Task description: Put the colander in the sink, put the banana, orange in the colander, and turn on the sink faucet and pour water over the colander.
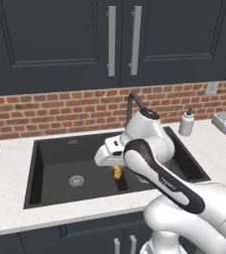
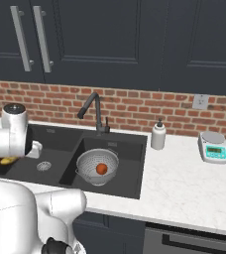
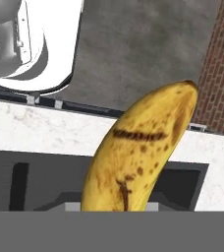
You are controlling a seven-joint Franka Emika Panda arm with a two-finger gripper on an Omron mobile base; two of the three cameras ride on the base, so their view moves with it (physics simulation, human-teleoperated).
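The banana (image 3: 143, 152), yellow with brown speckles, is held in my gripper (image 1: 116, 166), which is shut on it. It hangs over the black sink (image 1: 55, 154) near the divider between the basins, as a small yellow piece (image 1: 117, 172) under the white hand. In the right base view the banana (image 2: 7, 160) sits left of the colander (image 2: 97, 166), which stands in the right basin of the sink (image 2: 130, 149). The orange (image 2: 101, 169) lies inside the colander. The dark sink faucet (image 2: 92, 106) arches behind the basins, with no water running.
A white soap bottle (image 2: 158, 135) stands on the counter right of the sink, with a small kitchen scale (image 2: 212, 146) further right. A silver drain (image 2: 44, 165) marks the left basin. My own arm (image 1: 159, 178) blocks the right basin in the left base view.
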